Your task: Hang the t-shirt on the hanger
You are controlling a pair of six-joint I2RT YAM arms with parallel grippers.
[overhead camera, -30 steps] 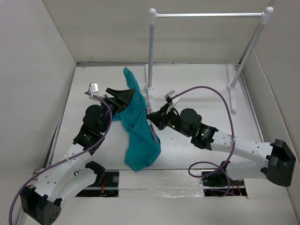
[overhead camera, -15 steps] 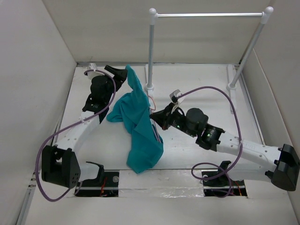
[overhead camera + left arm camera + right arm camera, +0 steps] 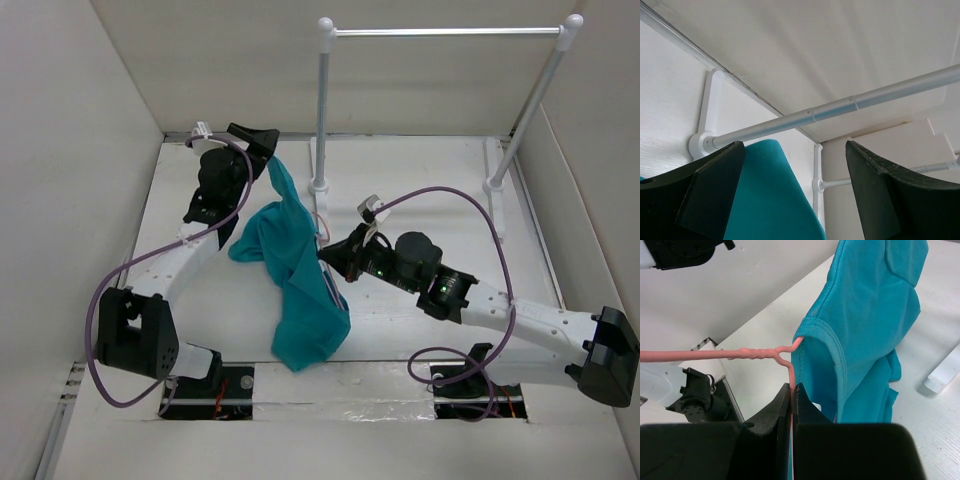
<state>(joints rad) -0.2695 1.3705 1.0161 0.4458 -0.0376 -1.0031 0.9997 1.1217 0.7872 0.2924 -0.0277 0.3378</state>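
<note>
**Teal shirt draped on hanger, right side clamped**

Pinching thin red-pink wire hanger (image 3: 760, 353) in right gripper (image 3: 792, 388), fingers closed on the wire just below its twisted neck. Draped over that wire: soft teal fabric t-shirt (image 3: 865, 315), collar hem at the neck, rest hanging low over white table (image 3: 420, 180). Left gripper (image 3: 262, 142) raised beside shirt's top corner, fingers spread wide, clamping nothing.

Left pincer (image 3: 794, 146) spread wide and raised; right pincer (image 3: 792, 390) pinched shut.
</note>
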